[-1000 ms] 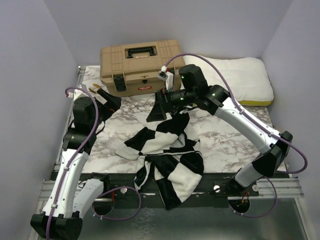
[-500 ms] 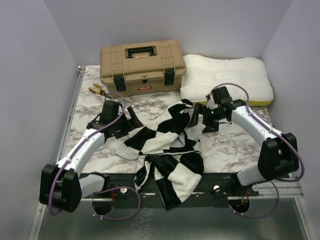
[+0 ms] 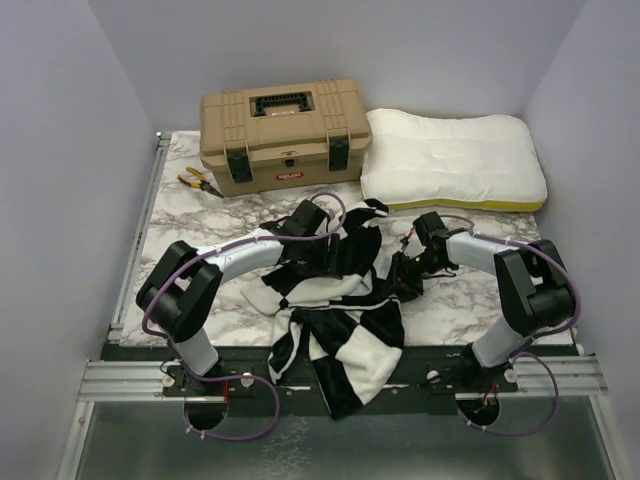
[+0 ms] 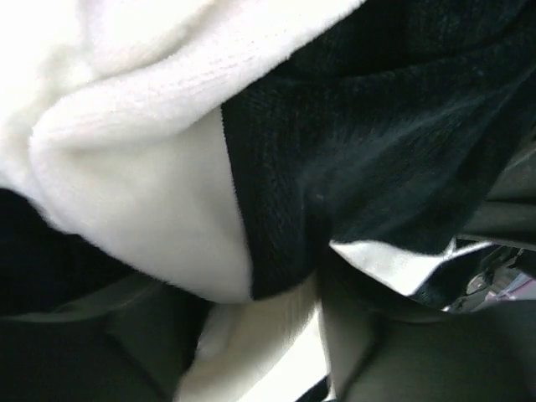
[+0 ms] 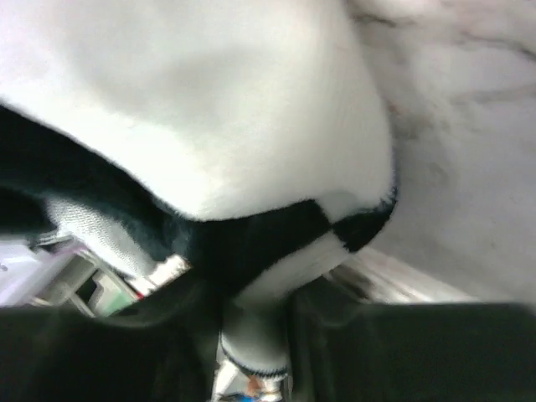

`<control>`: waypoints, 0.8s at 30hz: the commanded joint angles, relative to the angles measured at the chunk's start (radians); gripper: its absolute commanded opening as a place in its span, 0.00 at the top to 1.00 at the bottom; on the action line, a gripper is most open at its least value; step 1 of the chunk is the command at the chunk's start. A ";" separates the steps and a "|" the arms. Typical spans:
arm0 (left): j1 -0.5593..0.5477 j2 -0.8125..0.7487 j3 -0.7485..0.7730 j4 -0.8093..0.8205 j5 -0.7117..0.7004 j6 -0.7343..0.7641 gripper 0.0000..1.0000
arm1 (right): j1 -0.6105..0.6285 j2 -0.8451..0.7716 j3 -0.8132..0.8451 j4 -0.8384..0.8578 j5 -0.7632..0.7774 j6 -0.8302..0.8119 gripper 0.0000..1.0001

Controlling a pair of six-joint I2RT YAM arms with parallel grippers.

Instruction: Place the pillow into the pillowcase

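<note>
Starting at the near edge: the pillowcase (image 3: pixel 340 330) spills over the front of the table (image 3: pixel 200 215), one checkered flap hanging down past the rail, the rest heaped in a rumpled pile in the middle of the marble top. Both arms reach in low from either side. The left gripper (image 3: pixel 305 262) is buried in the left side of the heap, and in the left wrist view a fold of black and cream fleece runs down between its fingers (image 4: pixel 385 352), jaws closing on the cloth. Over on the other side, the right gripper (image 3: pixel 405 282) sits at the right edge of the fabric, touching it. The right wrist view shows a narrow bunch of the cloth squeezed between its fingers (image 5: pixel 402 352), jaws pressed onto it, with bare marble just beside. Further back on the left, a pair of yellow-handled pliers (image 3: pixel 198 181) lies on the table just beside the tan toolbox (image 3: pixel 280 130), lid down, at the back. And at the far right, the pillow (image 3: pixel 450 160) lies flat against the back wall, touching the toolbox's right end, yellow strip facing forward, well apart from both grippers and outside the pillowcase.
</note>
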 commanded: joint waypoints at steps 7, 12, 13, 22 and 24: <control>-0.014 -0.237 0.040 -0.065 -0.230 -0.007 1.00 | 0.007 0.041 0.516 -0.197 0.123 -0.140 1.00; -0.014 -0.575 0.007 -0.093 -0.450 -0.121 1.00 | 0.007 0.093 0.979 -0.239 0.201 -0.166 1.00; -0.016 -0.643 -0.007 -0.091 -0.473 -0.151 1.00 | 0.010 0.106 1.056 -0.209 0.184 -0.158 1.00; -0.037 -0.912 -0.150 0.052 -0.291 -0.309 1.00 | 0.197 0.358 1.593 0.099 -0.196 -0.104 0.77; -0.059 -0.908 -0.168 0.064 -0.267 -0.307 1.00 | 0.212 0.451 1.673 0.033 -0.230 -0.083 0.49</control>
